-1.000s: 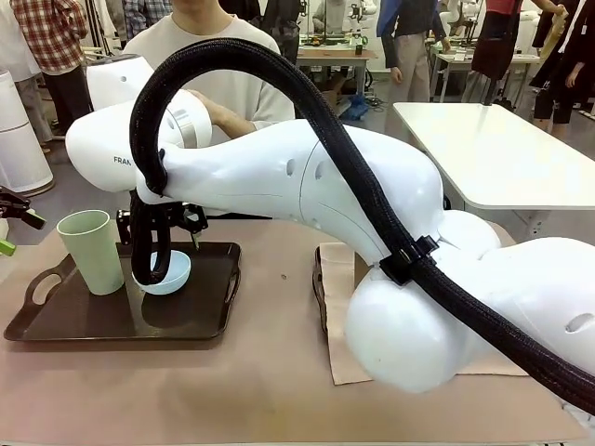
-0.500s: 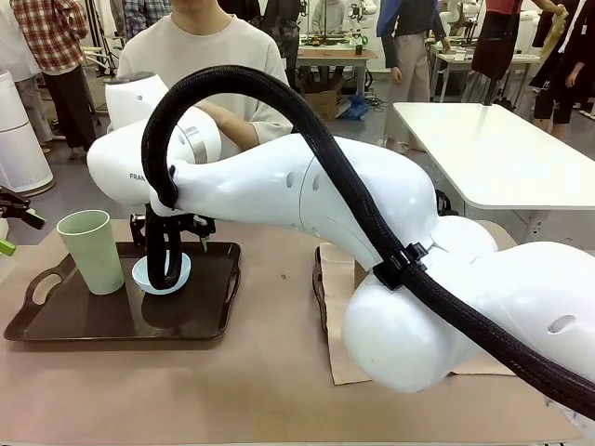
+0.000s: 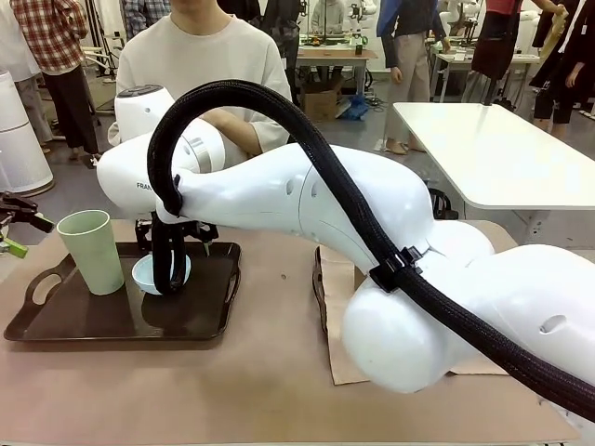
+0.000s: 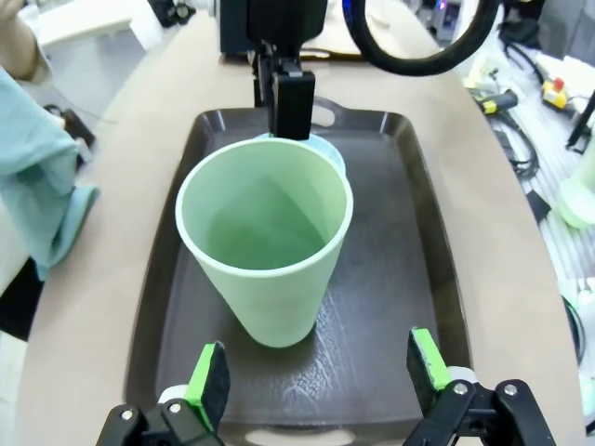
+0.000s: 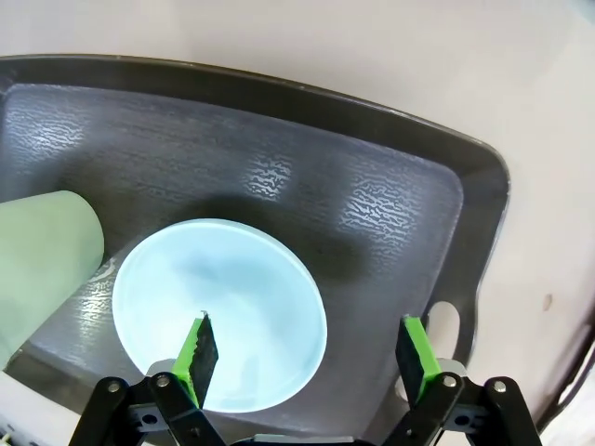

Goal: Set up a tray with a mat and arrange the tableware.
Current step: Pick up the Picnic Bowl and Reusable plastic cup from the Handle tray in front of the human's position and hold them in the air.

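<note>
Bowl (image 5: 218,311): light blue, round, empty. It sits upright on the tray floor, right of the tumbler and toward the tray's far side.

Tumbler (image 4: 265,246): pale green, tall, no handle, empty. It stands upright at the tray's left end, just beside the bowl. Whether the two touch cannot be told.

Tray (image 3: 195,307): dark brown, rectangular, textured floor, cut-out handles at both ends. It lies on the left part of the table (image 3: 270,372).

Mat (image 3: 337,269): beige and flat, on the table right of the tray and apart from it. A dark edge runs along its left side, and most of it is hidden under the right arm (image 3: 307,195).

Right gripper (image 5: 307,358): over the bowl, jaws spread wide. One green pad hangs above the bowl's inside, the other is outside the rim over the tray floor, so the rim runs between them. Contact with the bowl cannot be told. The arm reaches across the table from the right, with a black hose (image 3: 307,121) looped along it.

Left gripper (image 4: 316,376): jaws spread wide, holding nothing, above the tray's left end. The tumbler stands just beyond its fingers, untouched.

Person (image 3: 200,60): in a white top, at the far side of the table behind the tray.

Cloth (image 4: 37,195): pale blue, off the table's far edge.
</note>
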